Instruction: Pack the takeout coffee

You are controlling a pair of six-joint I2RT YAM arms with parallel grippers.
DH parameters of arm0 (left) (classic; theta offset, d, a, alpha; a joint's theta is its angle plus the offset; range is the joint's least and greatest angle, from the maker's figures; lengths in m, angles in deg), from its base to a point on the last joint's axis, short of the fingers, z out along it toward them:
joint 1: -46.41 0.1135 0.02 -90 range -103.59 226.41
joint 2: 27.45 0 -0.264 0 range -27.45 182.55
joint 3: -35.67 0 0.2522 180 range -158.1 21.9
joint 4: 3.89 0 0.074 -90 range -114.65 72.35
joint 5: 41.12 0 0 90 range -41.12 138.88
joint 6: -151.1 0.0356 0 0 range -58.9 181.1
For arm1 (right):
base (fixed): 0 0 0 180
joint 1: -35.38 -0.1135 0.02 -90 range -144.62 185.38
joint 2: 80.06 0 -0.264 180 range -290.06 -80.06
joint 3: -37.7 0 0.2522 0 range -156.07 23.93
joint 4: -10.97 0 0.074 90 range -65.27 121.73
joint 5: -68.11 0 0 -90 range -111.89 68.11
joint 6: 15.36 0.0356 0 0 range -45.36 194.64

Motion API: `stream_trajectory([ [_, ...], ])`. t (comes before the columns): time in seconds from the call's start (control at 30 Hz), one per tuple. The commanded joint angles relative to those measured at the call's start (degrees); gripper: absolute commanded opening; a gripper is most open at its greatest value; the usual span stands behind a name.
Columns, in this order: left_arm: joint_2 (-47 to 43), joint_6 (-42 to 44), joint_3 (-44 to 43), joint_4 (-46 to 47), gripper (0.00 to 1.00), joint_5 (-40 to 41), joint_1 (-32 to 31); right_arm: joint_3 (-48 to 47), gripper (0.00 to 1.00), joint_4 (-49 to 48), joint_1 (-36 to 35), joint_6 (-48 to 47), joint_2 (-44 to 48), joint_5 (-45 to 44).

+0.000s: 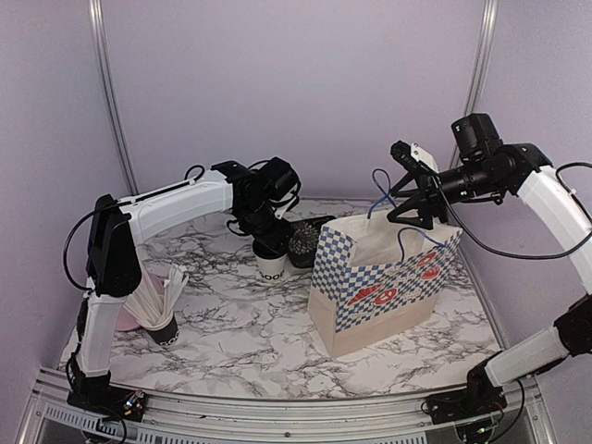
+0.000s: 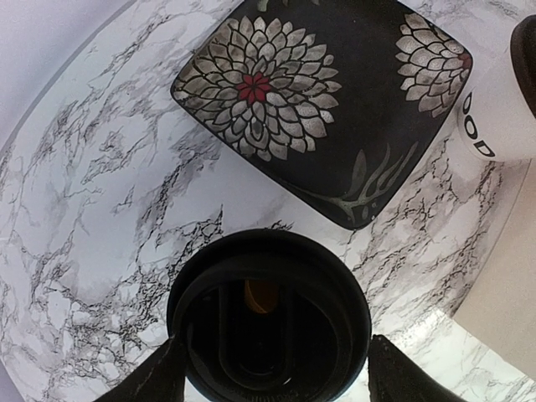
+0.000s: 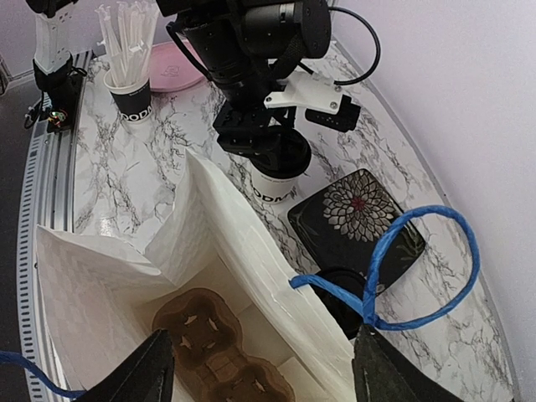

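One takeout coffee cup point(image 1: 271, 266), white with a black lid point(image 2: 268, 322), stands on the marble table. My left gripper point(image 2: 272, 352) is open with one finger on each side of its lid point(image 3: 280, 155). The second cup point(image 2: 502, 109) stands beyond the flowered plate, its lid point(image 3: 339, 293) showing just behind the bag; it is hidden in the top view. My right gripper point(image 3: 261, 333) is open above the mouth of the blue-checked paper bag point(image 1: 379, 287). The bag's blue handle point(image 3: 419, 251) runs against the gripper's right finger. A brown cardboard cup tray point(image 3: 218, 352) lies in the bag.
A black square plate with a flower pattern point(image 2: 327, 109) lies between the two cups. A black cup of white sticks point(image 1: 162, 319) and a pink plate point(image 3: 176, 67) are at the near left. The bag's wall point(image 2: 502, 293) is close to the right of the left gripper.
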State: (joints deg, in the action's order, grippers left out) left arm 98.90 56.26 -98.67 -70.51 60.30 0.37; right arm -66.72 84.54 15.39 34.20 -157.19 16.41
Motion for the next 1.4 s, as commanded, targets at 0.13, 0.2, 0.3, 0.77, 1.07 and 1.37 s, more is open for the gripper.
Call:
stream_trajectory([
  [0.13, 1.88, 0.18, -2.36, -3.64, 0.76, 0.32, 0.51, 0.27, 0.70, -1.19, 0.54, 0.71, 1.54, 0.63],
  [0.2, 1.84, 0.31, -2.51, -3.82, 0.77, 0.89, 0.51, 0.34, 0.71, -1.21, 0.54, 0.70, 1.54, 0.79],
  [0.3, 1.59, 0.27, -2.72, -3.79, 0.78, 1.29, 0.55, 0.45, 0.70, -1.19, 0.50, 0.79, 1.51, 0.89],
  [0.77, 2.18, 0.97, -3.88, -3.87, 0.82, 0.06, 1.03, 0.64, 0.71, -1.19, 0.52, 0.90, 1.62, 0.63],
  [1.07, 3.89, 0.45, -3.96, -4.27, 0.80, -2.78, 1.90, 0.82, 0.71, -1.10, 0.52, 0.98, 1.67, 0.54],
  [1.37, 3.75, 0.41, -4.36, -4.88, 0.69, -4.95, 1.91, 1.83, 0.70, -1.45, 0.49, 0.73, 2.09, 0.37],
])
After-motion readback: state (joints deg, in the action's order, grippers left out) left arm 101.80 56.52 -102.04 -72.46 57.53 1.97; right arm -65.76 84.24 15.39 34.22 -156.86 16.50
